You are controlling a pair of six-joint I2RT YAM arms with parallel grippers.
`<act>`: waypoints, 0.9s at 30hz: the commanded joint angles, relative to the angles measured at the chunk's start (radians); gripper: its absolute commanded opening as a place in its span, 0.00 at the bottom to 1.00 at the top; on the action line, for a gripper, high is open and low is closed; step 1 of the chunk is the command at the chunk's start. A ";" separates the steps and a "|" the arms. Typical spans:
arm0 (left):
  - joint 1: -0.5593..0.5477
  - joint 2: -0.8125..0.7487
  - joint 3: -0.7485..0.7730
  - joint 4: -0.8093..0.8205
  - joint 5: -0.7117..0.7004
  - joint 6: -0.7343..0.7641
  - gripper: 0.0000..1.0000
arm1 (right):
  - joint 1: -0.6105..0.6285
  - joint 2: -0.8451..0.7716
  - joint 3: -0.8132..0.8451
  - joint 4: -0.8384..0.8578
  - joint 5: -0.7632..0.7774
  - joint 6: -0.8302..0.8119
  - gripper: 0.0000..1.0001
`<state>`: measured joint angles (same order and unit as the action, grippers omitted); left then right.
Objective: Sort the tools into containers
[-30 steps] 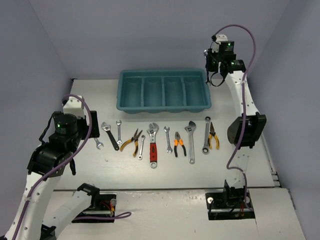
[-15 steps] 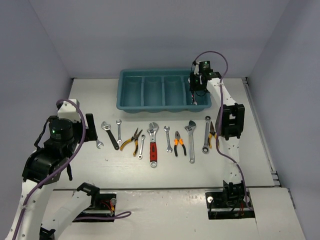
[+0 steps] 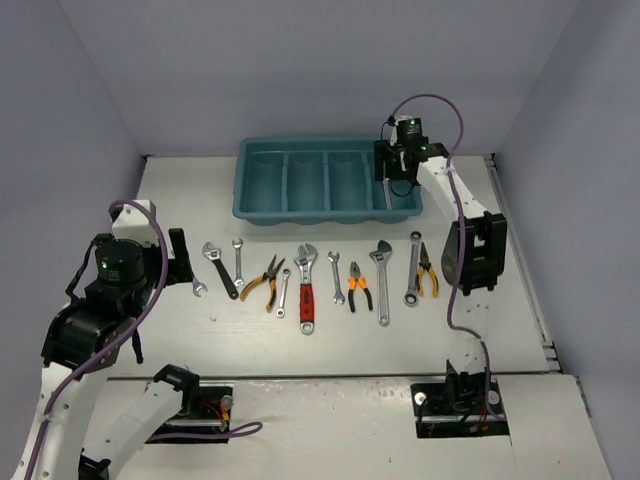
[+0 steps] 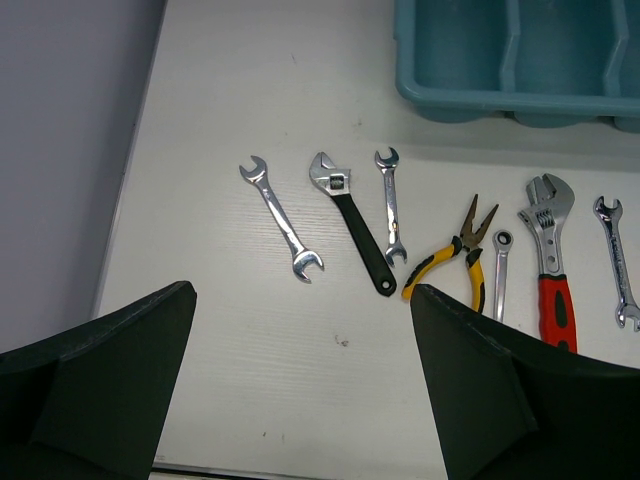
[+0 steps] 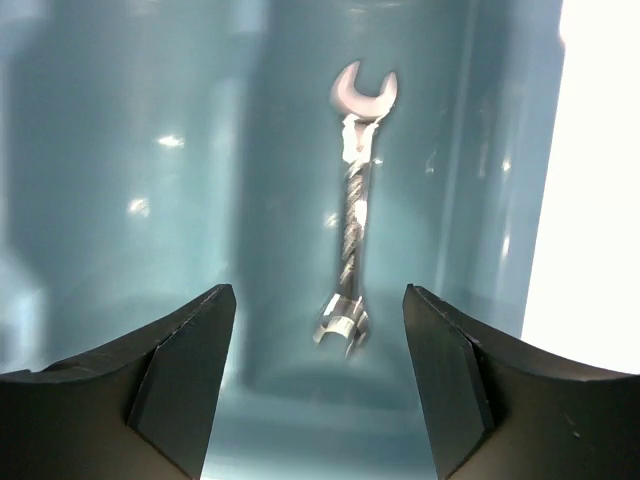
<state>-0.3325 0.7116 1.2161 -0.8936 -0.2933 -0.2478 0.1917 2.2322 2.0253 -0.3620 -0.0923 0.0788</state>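
The right gripper (image 5: 318, 300) hangs over the rightmost compartment of the teal tray (image 3: 320, 214), which sits at the far edge of the worktop (image 3: 180, 190), about midway along it. Its jaws stand apart and grip nothing. Below them, inside that compartment, is a silver open-ended spanner (image 5: 352, 210), lengthwise along the compartment (it is blurred, so I cannot tell whether it rests on the floor).

The left gripper (image 4: 300, 290) hovers near the left edge of the worktop, jaws wide and holding nothing. Ahead of it a row of tools runs across the middle of the worktop:
- a double-ended spanner (image 4: 281, 219)
- a black-handled adjustable wrench (image 4: 352, 225)
- a small spanner (image 4: 391, 205)
- yellow-handled needle-nose pliers (image 4: 466, 243)
- a red-handled adjustable wrench (image 4: 550, 265)
- towards the right edge, orange-handled pliers (image 3: 359, 287)
- a large silver adjustable wrench (image 3: 382, 283)
- a ring spanner (image 3: 412, 270)
- a second pair of yellow-handled pliers (image 3: 427, 272)

All lie apart from the tray, on its near side.
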 commanded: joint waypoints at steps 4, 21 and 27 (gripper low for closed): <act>0.004 0.034 0.060 0.029 -0.029 -0.023 0.86 | 0.235 -0.405 -0.306 0.040 0.204 0.149 0.61; 0.003 0.082 0.054 0.028 0.035 -0.052 0.86 | 0.481 -0.400 -0.678 0.037 0.187 0.408 0.51; 0.001 0.065 0.042 0.025 0.042 -0.058 0.86 | 0.489 -0.315 -0.671 0.038 0.207 0.418 0.42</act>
<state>-0.3325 0.7801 1.2343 -0.8944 -0.2635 -0.2862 0.6820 1.8826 1.3430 -0.3364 0.0705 0.4646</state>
